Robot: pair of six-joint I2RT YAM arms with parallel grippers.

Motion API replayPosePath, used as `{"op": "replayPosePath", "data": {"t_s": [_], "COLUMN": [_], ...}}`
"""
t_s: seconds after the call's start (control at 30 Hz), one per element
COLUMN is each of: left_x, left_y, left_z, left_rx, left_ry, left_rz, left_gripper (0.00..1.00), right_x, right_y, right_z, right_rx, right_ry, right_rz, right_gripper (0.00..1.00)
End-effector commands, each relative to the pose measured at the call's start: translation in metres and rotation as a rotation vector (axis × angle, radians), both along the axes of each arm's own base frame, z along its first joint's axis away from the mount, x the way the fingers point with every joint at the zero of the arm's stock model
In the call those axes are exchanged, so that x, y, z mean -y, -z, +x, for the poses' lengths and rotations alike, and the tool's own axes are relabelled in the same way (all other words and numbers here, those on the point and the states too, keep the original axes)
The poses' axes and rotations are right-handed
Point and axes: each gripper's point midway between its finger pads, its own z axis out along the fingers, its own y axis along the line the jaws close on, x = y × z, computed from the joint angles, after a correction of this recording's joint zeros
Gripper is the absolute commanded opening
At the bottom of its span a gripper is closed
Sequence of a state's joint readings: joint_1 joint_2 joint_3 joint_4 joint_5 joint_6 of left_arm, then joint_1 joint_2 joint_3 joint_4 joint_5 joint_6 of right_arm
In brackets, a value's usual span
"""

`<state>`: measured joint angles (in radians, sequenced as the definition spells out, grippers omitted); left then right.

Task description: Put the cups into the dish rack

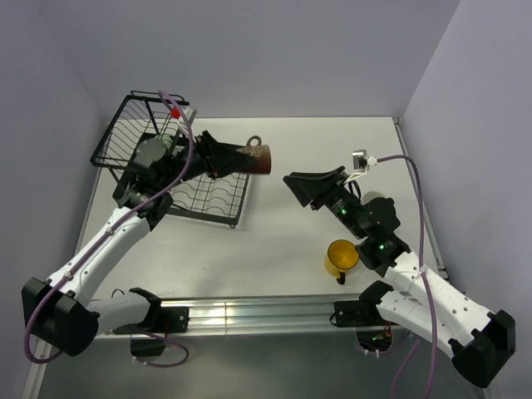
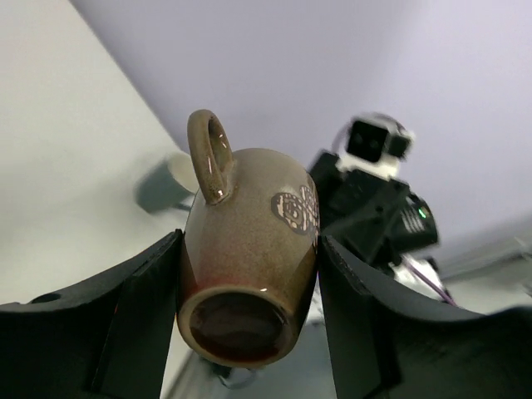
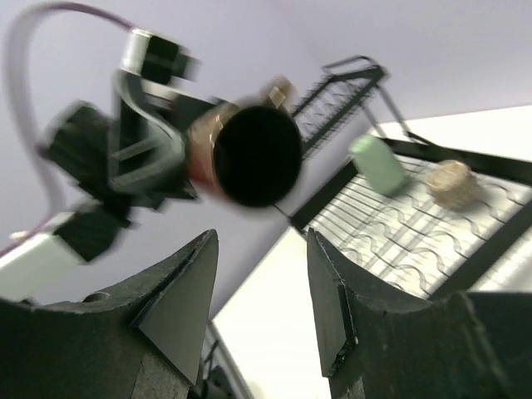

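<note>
Left claw (image 1: 235, 160) clenched on small dark brown mug (image 1: 259, 158) — axis horizontal, mouth toward right claw (image 3: 259, 283), which gapes empty. Dish rack (image 1: 125, 125) lies leftward — left arm nearer.

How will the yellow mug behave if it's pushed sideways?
The yellow mug stands upright and looks squat, so it probably slides rather than tips. Its handle sticks out on one side, so an off-centre push may spin it. It looks rigid, likely ceramic, so breakable.
</note>
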<state>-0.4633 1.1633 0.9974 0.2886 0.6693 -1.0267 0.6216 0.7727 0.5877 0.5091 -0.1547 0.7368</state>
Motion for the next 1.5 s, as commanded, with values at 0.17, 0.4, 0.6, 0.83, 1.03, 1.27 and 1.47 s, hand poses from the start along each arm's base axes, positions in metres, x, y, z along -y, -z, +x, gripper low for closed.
{"op": "replayPosePath", "data": {"t_s": [0.17, 0.4, 0.6, 0.83, 1.03, 1.27, 1.47], "left_x": [-0.061, -0.063, -0.069, -0.059, -0.047, -0.051, -0.049], "left_y": [0.006, 0.038, 0.056, 0.092, 0.124, 0.157, 0.182], "left_z": [0.078, 0.127, 0.176, 0.214, 0.233, 0.246, 0.25], "left_rx": [0.131, 0.09, 0.044, -0.004, -0.027, -0.065, -0.085], "left_ry": [-0.499, -0.648, -0.8, -0.793, -0.736, -0.709, -0.661], "left_rz": [0.406, 0.632, 0.857, 1.03, 1.115, 1.162, 1.182], "left_gripper": [0.0, 0.0, 0.0, 0.0, 0.0, 0.0, 0.0], "right_x": [0.04, 0.049, 0.046, 0.042, 0.042, 0.041, 0.042], "right_y": [0.028, 0.045, 0.055, 0.06, 0.065, 0.071, 0.073], "right_z": [0.021, 0.026, 0.027, 0.028, 0.027, 0.027, 0.028], "right_rx": [-0.138, -0.21, -0.238, -0.252, -0.259, -0.262, -0.263], "right_ry": [0.251, 0.306, 0.295, 0.281, 0.279, 0.272, 0.277], "right_rz": [-0.098, -0.167, -0.198, -0.238, -0.253, -0.272, -0.276], "right_gripper": [0.55, 0.55, 0.55, 0.55, 0.55, 0.55, 0.56]}}
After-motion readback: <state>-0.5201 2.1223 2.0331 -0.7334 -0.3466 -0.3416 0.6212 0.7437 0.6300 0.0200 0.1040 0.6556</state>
